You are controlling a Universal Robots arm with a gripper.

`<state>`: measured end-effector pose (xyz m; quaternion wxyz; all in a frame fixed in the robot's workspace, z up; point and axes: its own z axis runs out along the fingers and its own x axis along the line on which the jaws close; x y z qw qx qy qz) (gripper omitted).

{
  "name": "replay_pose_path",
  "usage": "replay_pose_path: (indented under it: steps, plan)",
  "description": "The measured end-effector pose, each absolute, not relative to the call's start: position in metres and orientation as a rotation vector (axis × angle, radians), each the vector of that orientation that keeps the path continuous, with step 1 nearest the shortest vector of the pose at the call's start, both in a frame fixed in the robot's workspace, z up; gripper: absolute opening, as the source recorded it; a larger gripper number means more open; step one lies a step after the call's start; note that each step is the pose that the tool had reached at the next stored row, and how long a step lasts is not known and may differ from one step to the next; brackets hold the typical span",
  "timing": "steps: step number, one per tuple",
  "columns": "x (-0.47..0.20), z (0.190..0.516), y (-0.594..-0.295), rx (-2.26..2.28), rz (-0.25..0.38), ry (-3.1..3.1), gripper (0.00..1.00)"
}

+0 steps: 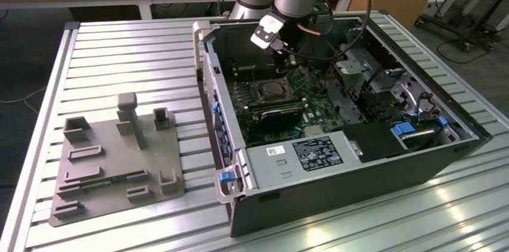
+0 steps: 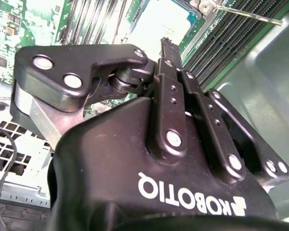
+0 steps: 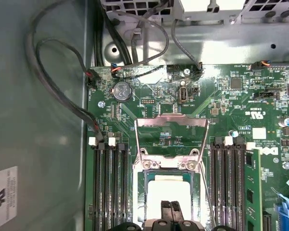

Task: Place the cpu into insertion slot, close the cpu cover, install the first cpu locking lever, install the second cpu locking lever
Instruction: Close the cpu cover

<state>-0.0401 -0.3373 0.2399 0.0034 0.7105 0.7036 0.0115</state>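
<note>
Lying flat in the insertion slot (image 3: 144, 192), the cpu (image 3: 169, 192) shows a pale silver-grey square top that shines strongly in the first wrist view. The slot is a dark square socket with a silver metal ring, set in the green board. On both sides of it run long black memory slots (image 3: 108, 183).

The cpu cover (image 3: 171, 121) is a thin silver frame with a big cut-out (the green board is visible through it). It stands folded back from the slot on its hinge, so the chip is uncovered.

The gripper (image 3: 171, 211) hangs directly over the cpu. Its two dark fingers are pressed together, and nothing can be seen between them.

In the exterior view the gripper (image 1: 286, 55) reaches down into the open computer case (image 1: 334, 204), which lies on a slatted table (image 1: 127, 55). The case holds the green board and a grey box (image 1: 318, 152) with a white label. Beside the case, toward the exterior view's left, lies a grey fixture (image 1: 87, 204) with several small holders.
</note>
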Motion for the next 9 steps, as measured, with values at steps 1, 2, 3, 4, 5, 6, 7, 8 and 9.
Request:
replay_pose_path:
  steps: [1,2,3,4,5,6,7,8,9]
  plan:
    - [-0.0401,0.2417,-0.3372,2.227,0.036,2.206,0.1]
    - [-0.0401,0.2436,-0.3372,2.227,0.036,2.206,0.1]
    - [-0.0401,0.2453,-0.3372,2.227,0.036,2.206,0.1]
    - [-0.0401,0.247,-0.3372,2.227,0.036,2.206,0.1]
    - [-0.0401,0.2484,-0.3373,2.227,0.036,2.206,0.1]
    - [-0.0401,0.2493,-0.3372,2.227,0.036,2.206,0.1]
    - [-0.0401,0.2493,-0.3372,2.227,0.036,2.206,0.1]
    - [-0.04,0.2493,-0.3372,2.227,0.036,2.206,0.1]
    - [-0.0391,0.2493,-0.3372,2.227,0.036,2.206,0.1]
